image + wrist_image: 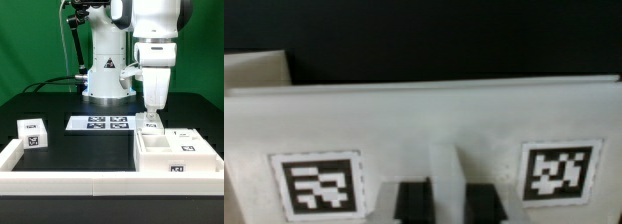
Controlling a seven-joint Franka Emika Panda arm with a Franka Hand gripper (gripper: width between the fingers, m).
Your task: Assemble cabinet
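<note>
The cabinet frame (176, 152), a large white box part with black-and-white tags, lies at the exterior view's right near the front rail. My gripper (152, 121) stands straight down over its far left corner. In the wrist view a broad white tagged face of the frame (429, 120) fills the picture. My gripper (441, 205) has its two dark fingers (404, 203) close together with a thin white edge of that part between them. A small white tagged box (33, 133) sits apart at the exterior view's left.
The marker board (103, 123) lies flat in front of the robot's base (108, 75). A low white border rail (70, 182) runs along the front and the left side. Black table shows between the small box and the frame.
</note>
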